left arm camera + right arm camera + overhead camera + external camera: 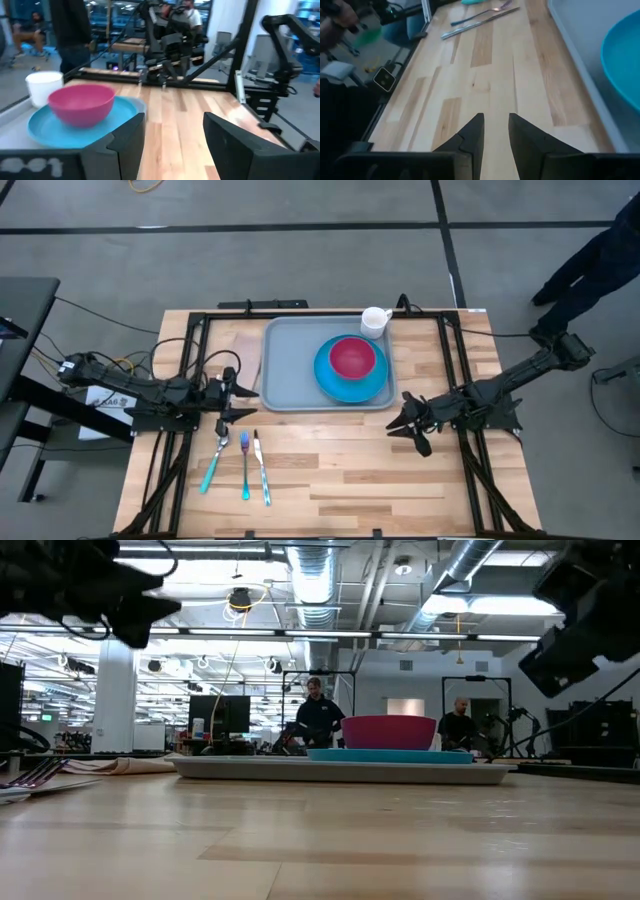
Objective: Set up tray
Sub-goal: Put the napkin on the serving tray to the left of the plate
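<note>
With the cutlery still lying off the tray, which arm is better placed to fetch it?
Probably the left. The left pincer hangs open just above the spoon, fork and knife, near the tray. The right pincer waits across the table, beyond the tray's other end.

Flat grey-blue plastic tray (pixel 290 370) holding round blue plate (pixel 350 383), pink bowl (pixel 352 357), white mug (pixel 375 321) at rim, three utensils (pixel 241 463) nearby.

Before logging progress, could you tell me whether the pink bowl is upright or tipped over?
Upright. The pink bowl sits rim-up on the blue plate on the tray; the low view shows its rim level.
</note>
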